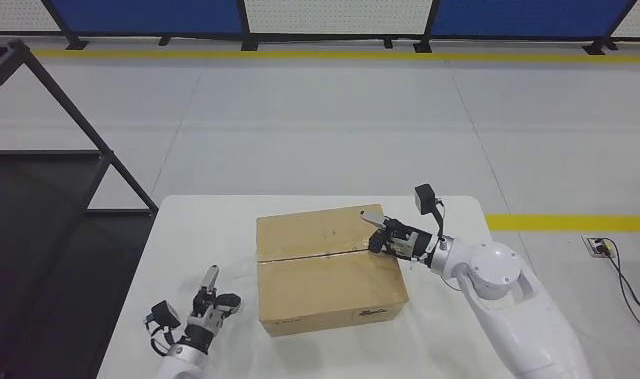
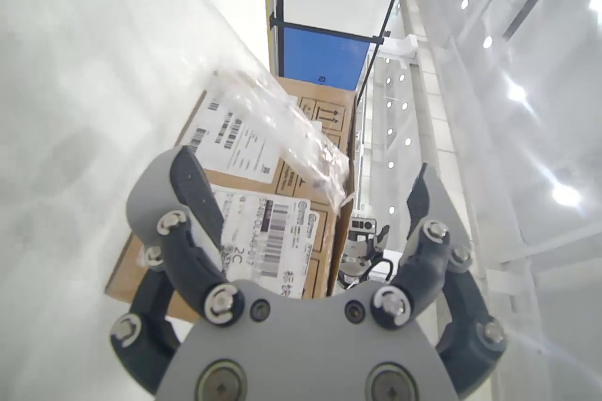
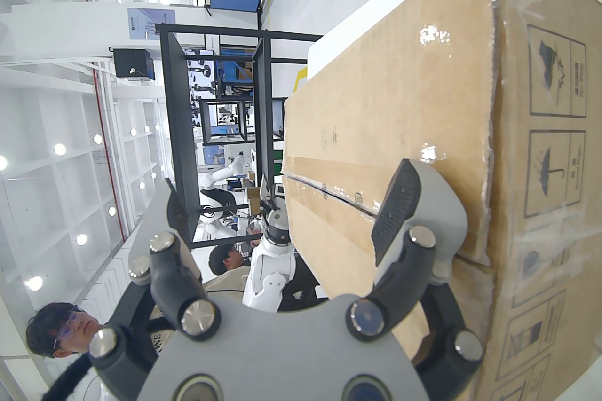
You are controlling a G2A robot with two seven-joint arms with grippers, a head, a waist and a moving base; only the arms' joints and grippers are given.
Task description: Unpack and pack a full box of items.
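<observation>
A closed brown cardboard box (image 1: pixel 330 269) was seen lying on a white table (image 1: pixel 200 229), its two top flaps met along a taped centre seam (image 3: pixel 329 189). The right gripper (image 1: pixel 373 231) was held at the box's right end, its jaws spread wide with nothing gripped. One ribbed fingertip (image 3: pixel 400 205) was placed over the top face close to the seam. The left gripper (image 2: pixel 303 168) was positioned low over the table near the box's front left corner, apart from the cardboard, also widely parted and empty.

Several risks could be judged from here. Because the box was not braced by the left gripper, it might be pushed across the table when the flap was pried at. If the glossy tape had not been cut through, which could not be told, the finger might slip off or the cardboard might be torn. A loose strip of clear tape (image 2: pixel 291 130) was seen hanging off the left side above the shipping labels (image 2: pixel 235 139), and could be snagged by a finger.

With the flaps shut, nothing inside the box could be seen, so its contents could not be told.
</observation>
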